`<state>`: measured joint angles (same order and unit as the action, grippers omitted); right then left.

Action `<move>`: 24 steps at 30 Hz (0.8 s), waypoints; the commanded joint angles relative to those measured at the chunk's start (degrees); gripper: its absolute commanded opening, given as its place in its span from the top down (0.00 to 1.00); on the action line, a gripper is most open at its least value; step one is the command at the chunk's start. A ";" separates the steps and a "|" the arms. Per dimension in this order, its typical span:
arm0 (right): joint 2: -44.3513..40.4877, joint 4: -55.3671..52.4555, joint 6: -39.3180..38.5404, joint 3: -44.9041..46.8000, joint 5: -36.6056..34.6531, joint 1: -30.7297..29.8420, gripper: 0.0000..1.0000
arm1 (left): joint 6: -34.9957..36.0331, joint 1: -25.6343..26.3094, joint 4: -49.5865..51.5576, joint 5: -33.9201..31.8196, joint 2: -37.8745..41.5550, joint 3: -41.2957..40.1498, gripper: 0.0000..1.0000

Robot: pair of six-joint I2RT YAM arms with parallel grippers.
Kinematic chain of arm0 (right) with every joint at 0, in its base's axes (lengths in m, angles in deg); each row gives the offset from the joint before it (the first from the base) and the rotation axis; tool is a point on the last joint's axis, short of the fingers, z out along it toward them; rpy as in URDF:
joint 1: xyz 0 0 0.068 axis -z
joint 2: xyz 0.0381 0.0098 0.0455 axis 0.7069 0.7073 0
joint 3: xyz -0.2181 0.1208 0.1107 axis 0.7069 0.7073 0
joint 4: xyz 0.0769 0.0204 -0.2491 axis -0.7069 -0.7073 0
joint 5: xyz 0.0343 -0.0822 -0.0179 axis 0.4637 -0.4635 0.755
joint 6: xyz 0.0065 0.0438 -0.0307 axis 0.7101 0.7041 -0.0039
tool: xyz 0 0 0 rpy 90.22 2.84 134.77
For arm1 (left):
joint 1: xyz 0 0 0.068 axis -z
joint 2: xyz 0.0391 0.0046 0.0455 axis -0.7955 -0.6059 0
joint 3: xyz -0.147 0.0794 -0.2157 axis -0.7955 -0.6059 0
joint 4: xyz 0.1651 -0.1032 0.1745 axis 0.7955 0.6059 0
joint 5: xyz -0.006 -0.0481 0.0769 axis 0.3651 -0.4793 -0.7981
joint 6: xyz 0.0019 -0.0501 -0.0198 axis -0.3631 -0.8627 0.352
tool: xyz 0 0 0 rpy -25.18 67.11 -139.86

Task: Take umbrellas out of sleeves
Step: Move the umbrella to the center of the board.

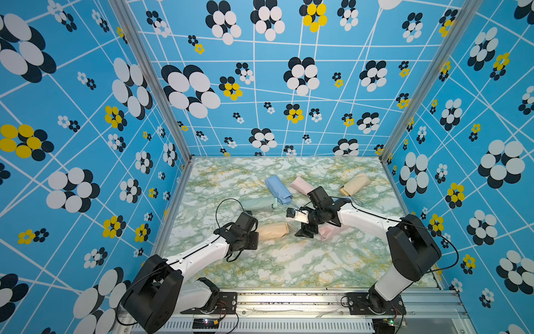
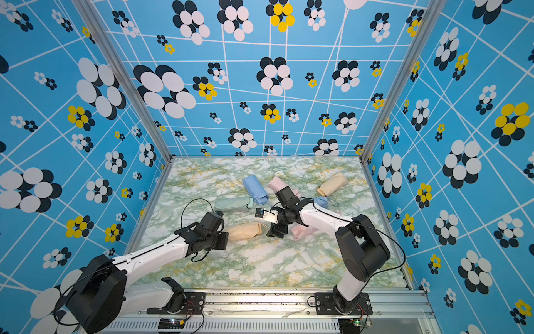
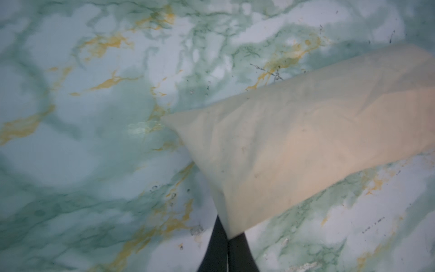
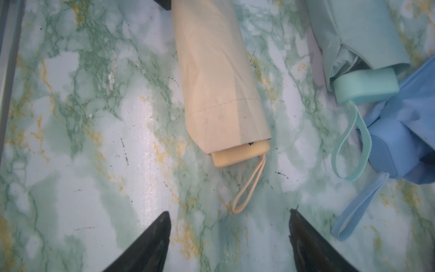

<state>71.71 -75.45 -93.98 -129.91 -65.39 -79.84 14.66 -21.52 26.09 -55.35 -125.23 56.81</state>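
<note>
The left gripper [image 3: 226, 234] is clenched on a corner of the beige sleeve [image 3: 306, 146], which lies on the marbled table [image 3: 94, 141] between the 2 arms. The right gripper [image 4: 229, 212] hangs released (jaws wide) near the wrist cord [image 4: 249, 186] of the beige umbrella handle [image 4: 240, 154] poking from that sleeve's mouth.

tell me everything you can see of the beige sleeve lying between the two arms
The beige sleeve is smooth, soft, creased fabric with a stitched hem at its open mouth. It lies flat on the marble table, filled: a beige umbrella handle pokes out, its wrist cord looping onto the table. The left hand is shut on a corner of the closed end. The right hand is open just beyond the cord, not touching.
</note>
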 commanded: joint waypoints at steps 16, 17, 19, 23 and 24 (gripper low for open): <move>8.56 4.63 14.70 -6.46 -2.08 -6.48 0.48 | -1.26 -8.85 -0.57 -1.88 3.39 -2.10 1.00; 9.24 4.61 15.64 -6.99 -2.33 -6.71 0.48 | -1.28 -8.93 -0.59 -1.97 3.30 -2.17 1.00; 10.46 4.47 16.72 -7.94 -2.82 -7.18 0.49 | -1.32 -9.03 -0.54 -2.26 3.21 -2.25 1.00; 12.24 5.84 18.42 -8.72 -4.37 -8.19 0.54 | -1.73 -9.27 -0.44 -2.32 2.80 -2.17 1.00; 12.66 6.26 18.84 -8.69 -4.77 -8.21 0.56 | -1.76 -9.37 -0.50 -2.32 2.79 -2.11 1.00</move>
<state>82.92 -70.46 -78.14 -137.43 -68.60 -87.38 13.74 -30.27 26.22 -56.49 -122.85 55.15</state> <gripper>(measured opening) 0.455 0.047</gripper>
